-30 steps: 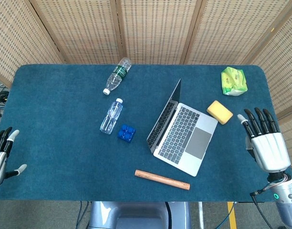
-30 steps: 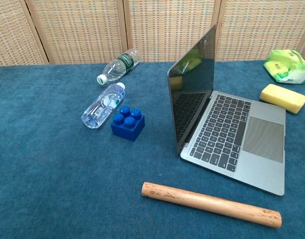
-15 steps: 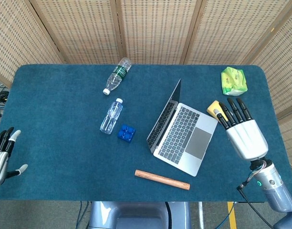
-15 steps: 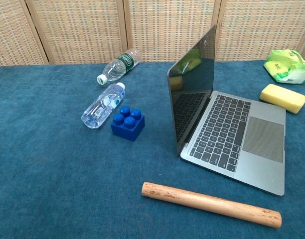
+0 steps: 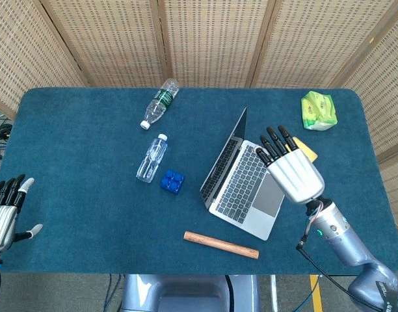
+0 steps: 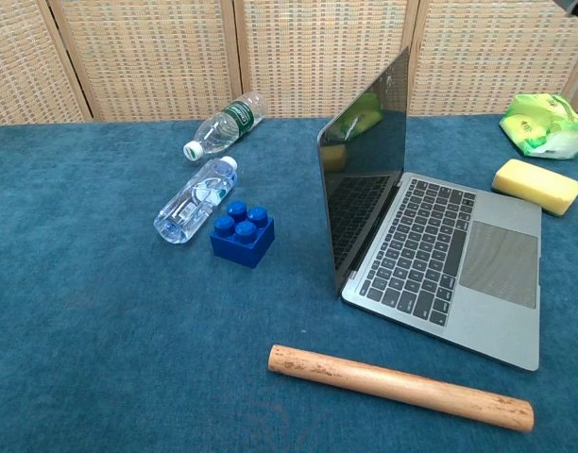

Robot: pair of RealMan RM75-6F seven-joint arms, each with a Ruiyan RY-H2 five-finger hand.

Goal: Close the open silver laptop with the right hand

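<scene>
Currently the laptop (image 5: 244, 179) sits right of centre in the head view, lid up at a steep angle, screen facing right over the keyboard. Right hand (image 5: 291, 172) hangs over the laptop's trackpad side — fingers straight and spread, holding nothing; whether it touches the laptop I can't tell. It covers part of the yellow sponge (image 5: 305, 149) just past the laptop's upper right corner. Left hand (image 5: 4, 211) is at the lower left edge of the frame, off the table (image 5: 75, 162), fingers apart, nothing in it. Chest view shows only a dark sliver at the top right corner, no clear hand. Green packet (image 5: 318, 110) upper right, two plastic bottles (image 5: 160, 103) upper centre-left, blue brick (image 5: 172, 181) beside the lower bottle, wooden stick (image 5: 220, 245) at bottom centre — near the laptop's front corner.
</scene>
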